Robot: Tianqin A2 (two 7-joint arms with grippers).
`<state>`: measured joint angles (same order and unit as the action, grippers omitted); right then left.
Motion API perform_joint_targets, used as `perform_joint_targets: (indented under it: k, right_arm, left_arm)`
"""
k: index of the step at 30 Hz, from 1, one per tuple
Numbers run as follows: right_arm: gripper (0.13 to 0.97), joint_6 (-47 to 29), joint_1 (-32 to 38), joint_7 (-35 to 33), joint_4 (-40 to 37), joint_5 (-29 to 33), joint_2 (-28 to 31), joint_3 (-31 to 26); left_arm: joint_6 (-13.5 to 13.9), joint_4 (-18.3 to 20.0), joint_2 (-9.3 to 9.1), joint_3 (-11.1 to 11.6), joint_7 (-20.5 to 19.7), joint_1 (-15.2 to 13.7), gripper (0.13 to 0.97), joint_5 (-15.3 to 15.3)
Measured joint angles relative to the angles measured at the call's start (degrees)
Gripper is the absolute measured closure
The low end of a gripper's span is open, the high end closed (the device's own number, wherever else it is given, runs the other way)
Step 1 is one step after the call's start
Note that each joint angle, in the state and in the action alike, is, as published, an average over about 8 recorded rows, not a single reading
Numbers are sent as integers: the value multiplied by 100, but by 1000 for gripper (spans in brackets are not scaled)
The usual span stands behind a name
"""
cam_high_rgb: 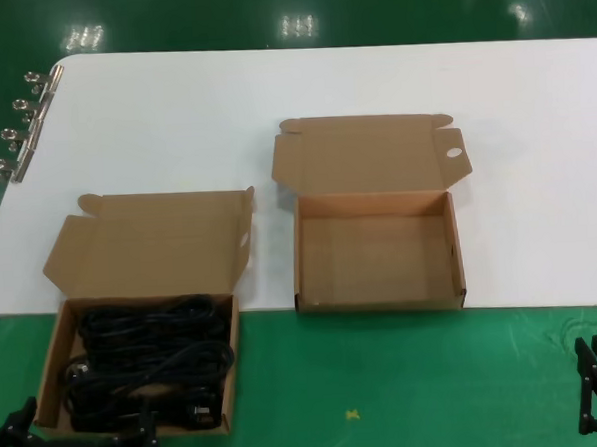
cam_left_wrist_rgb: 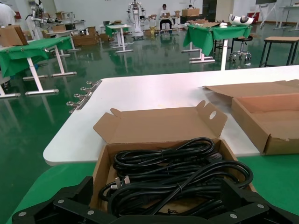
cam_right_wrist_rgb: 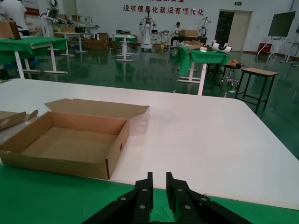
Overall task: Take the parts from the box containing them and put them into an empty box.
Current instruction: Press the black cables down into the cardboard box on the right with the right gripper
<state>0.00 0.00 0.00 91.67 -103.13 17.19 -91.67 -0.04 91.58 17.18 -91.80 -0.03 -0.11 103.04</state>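
Black power cords (cam_high_rgb: 145,360) lie tangled in the lidded box (cam_high_rgb: 55,361) just ahead of the left gripper (cam_left_wrist_rgb: 154,205), whose fingers are spread wide and empty, so I'd worry one grab drags several loops toward the empty box (cam_high_rgb: 379,299) beyond, while the right gripper (cam_right_wrist_rgb: 158,186) waits nearly closed.
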Motion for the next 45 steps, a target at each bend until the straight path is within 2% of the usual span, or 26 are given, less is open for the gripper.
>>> perform_joint_targets:
  k: [3, 12, 21, 25, 29, 33, 35, 37, 42, 45]
  right_arm:
    - [871, 0, 0, 0, 0, 0, 0, 0]
    - [941, 0, 0, 0, 0, 0, 0, 0]
    - [932, 0, 0, 0, 0, 0, 0, 0]
    - [926, 0, 0, 0, 0, 0, 0, 0]
    - [881, 0, 0, 0, 0, 0, 0, 0]
    - [837, 0, 0, 0, 0, 0, 0, 0]
    - [817, 0, 0, 0, 0, 0, 0, 0]
    - [777, 0, 0, 0, 0, 0, 0, 0]
    - [678, 0, 0, 0, 0, 0, 0, 0]
    - [678, 0, 0, 0, 0, 0, 0, 0]
  left_arm:
    - [0, 0, 0, 0, 0, 0, 132, 0]
    - [0, 0, 0, 0, 0, 0, 132, 0]
    - [-20, -4, 21, -24, -4, -10, 132, 13]
    - [-137, -29, 170, -185, -23, -77, 132, 126]
    - [-291, -73, 448, -439, -36, -189, 132, 314]
    - [-260, -131, 661, -517, 26, -279, 132, 357]
    - [-130, -161, 701, -447, 141, -310, 132, 309]
    - [123, -190, 692, -294, 382, -335, 132, 246]
    - [1148, -308, 587, 251, 1443, -440, 132, 100]
    - [1761, -422, 642, 459, 2108, -574, 132, 33]
